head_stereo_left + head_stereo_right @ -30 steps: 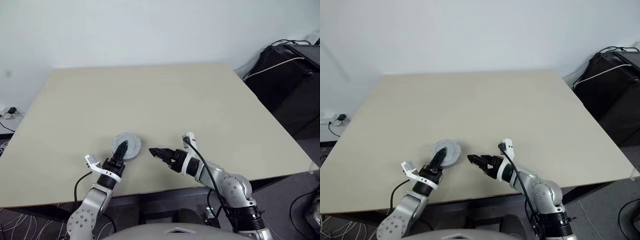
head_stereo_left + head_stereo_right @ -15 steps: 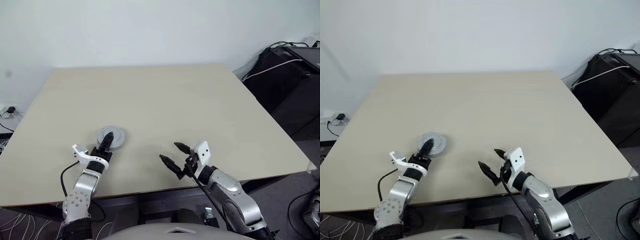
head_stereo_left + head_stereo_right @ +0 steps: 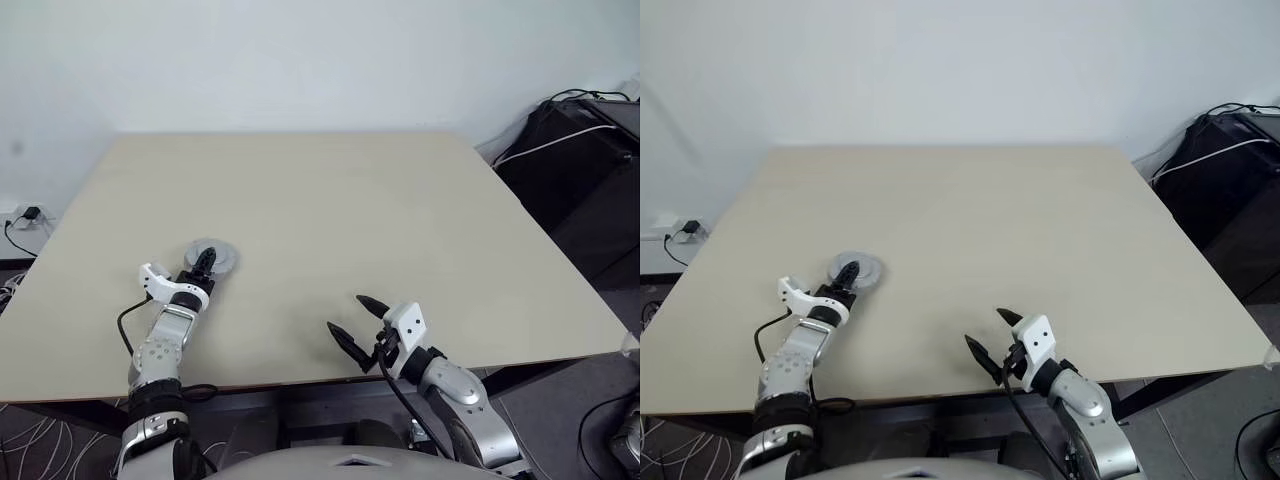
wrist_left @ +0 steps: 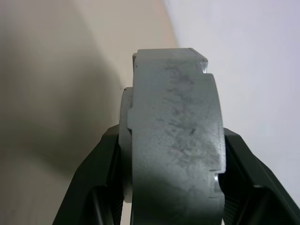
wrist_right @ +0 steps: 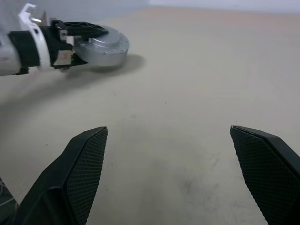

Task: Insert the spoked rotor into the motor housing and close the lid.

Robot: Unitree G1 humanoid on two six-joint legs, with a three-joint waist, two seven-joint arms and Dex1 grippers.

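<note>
My left gripper (image 3: 205, 263) is shut on a pale grey round piece (image 3: 214, 256) at the table's near left, its plain lid face up. The right wrist view shows this thick disc (image 5: 104, 46) held low over the tabletop; I cannot tell whether it touches. Edge-on in the left wrist view, the grey body (image 4: 173, 140) sits clamped between both black fingers (image 4: 93, 178). Whether the motor housing lies under the lid cannot be told, and the spoked rotor is hidden. My right gripper (image 3: 348, 314) stands open with nothing in it, near the table's front edge and well right of the disc.
The beige table (image 3: 350, 200) stretches wide beyond both grippers. Black equipment with cables (image 3: 580, 130) stands off its right side. A wall socket with a cable (image 3: 25, 215) is low on the left. The front edge runs just beneath my right gripper.
My left gripper has carried the grey disc leftward and farther out over the table. The right gripper has pulled back towards the front edge and rolled, staying open.
</note>
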